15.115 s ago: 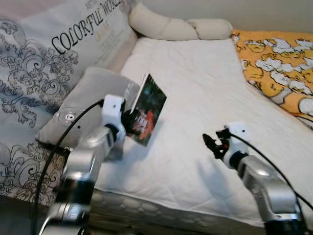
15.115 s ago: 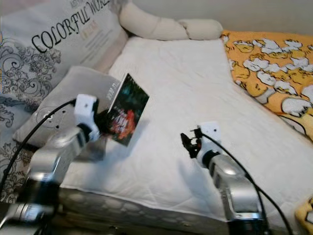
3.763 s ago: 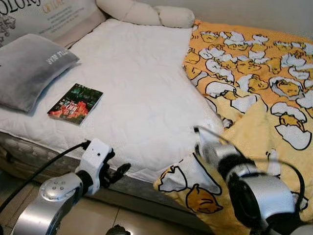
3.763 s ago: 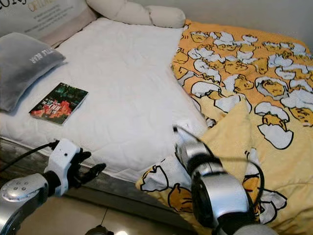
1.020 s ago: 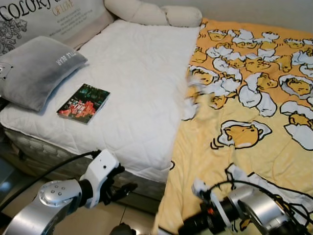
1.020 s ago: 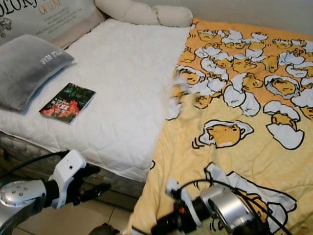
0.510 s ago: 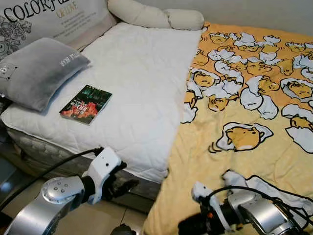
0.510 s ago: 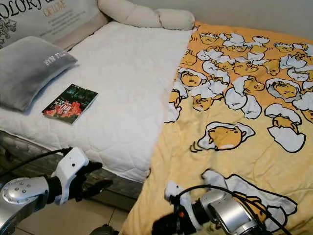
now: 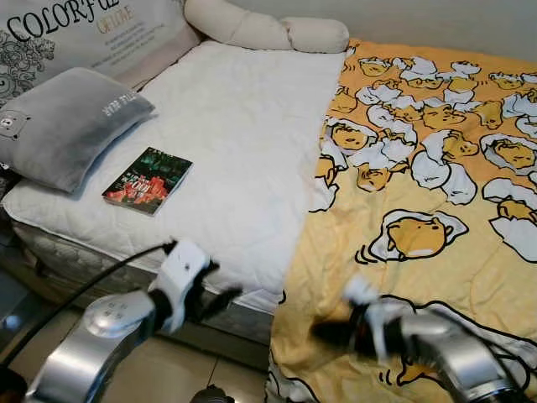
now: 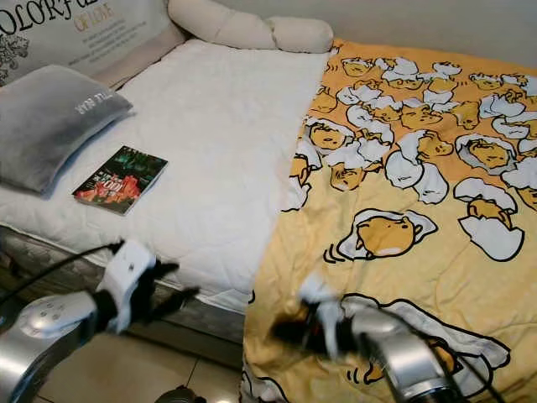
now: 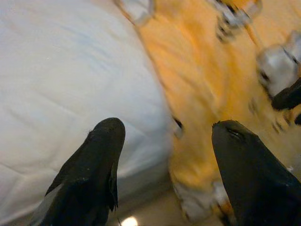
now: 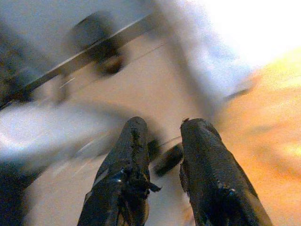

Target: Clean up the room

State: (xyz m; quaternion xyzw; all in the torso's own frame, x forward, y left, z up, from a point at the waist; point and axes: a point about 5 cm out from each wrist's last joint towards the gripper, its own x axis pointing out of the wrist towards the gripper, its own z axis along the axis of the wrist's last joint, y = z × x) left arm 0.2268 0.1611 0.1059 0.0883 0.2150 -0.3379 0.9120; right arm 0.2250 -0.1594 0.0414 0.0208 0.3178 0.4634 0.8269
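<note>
Blanket (image 9: 419, 210) edge beside bare mattress (image 9: 243, 126), book (image 9: 148, 180) near pillow (image 9: 63, 126).

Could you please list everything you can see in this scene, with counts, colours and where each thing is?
Mattress: one, white quilted cover, left part of the bed.
Blanket: one, orange with a white and yellow cartoon print, spread over the right part of the bed and draping over the front edge.
Book: one, dark cover with red, flat on the mattress near its front left corner.
Grey cushion: one, beside the book on the left.
Large printed pillow: one, pale with black lettering, far left.
Long cream pillow: one, at the far end of the bed.
Floor: beige, below the bed.
Left hand: fingers apart, at the mattress's front edge.
Right hand: blurred, over the blanket's front edge.
</note>
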